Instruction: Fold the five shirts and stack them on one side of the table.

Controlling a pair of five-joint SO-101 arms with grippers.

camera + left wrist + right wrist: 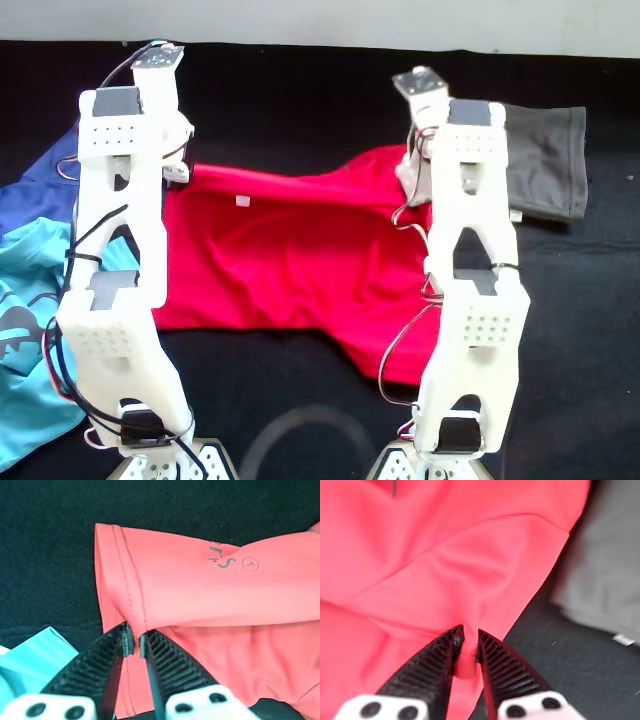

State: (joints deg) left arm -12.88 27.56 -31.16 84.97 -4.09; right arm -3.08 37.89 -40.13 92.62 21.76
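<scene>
Broadly, the black bench (pixel 580 350) carries the red shirt (pixel 290 260) spread across its middle, wrinkled and not yet folded, with one part trailing towards the near edge. If the two arms lift or carry it unevenly, I judge the fold would land skewed and need redoing. The teal shirt (pixel 30 290) lies heaped at the left edge, near the red one's side, so a careless drag could pull it along. The grey shirt (pixel 545 160) sits towards the far right corner, just beside the red shirt, and could be snagged the same way. The left fingers (pixel 125 642) are closed almost fully on the red shirt's stitched hem, holding only a thin bite of cloth. The right fingers (pixel 455 640) likewise pinch a small fold of it, and either hold could slip under tension
</scene>
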